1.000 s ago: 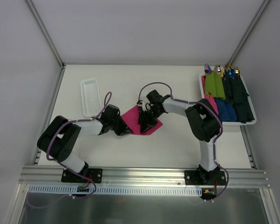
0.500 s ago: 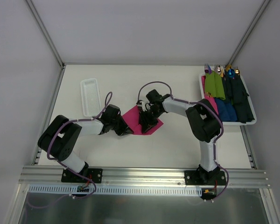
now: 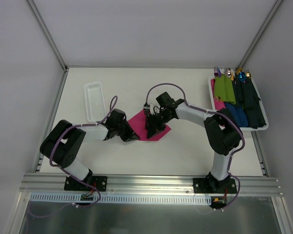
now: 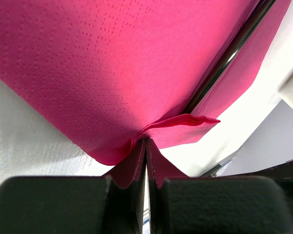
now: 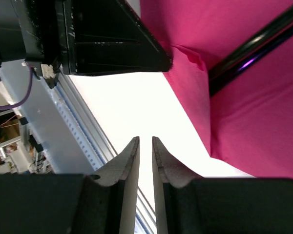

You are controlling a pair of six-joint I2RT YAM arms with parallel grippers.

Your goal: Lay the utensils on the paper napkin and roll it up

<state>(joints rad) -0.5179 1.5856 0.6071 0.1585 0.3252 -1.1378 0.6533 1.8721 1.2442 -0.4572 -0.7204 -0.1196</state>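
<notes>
Paper napkin (image 3: 138,119) sits near the middle of the table (image 3: 185,87), a bit toward the near edge, both arms crowded over it. Left gripper (image 4: 146,146) has its fingers clamped on the napkin's near corner, with a small flap folded up just beyond the pinch. The utensils (image 4: 219,68) show only as one dark glossy bar lying across the sheet in a crease; can't tell spoon from fork. Right gripper (image 5: 145,141) hovers over bare table just off the napkin's edge, fingers almost together with a thin gap and nothing in them. Risks: the paper is thin, so a hard pull at the pinched corner could tear it. Nothing pins the far side, so the whole sheet could drag instead of rolling and the utensils could slide off. The grippers are very near each other, so a bump is likely if the right one goes in for the edge.
</notes>
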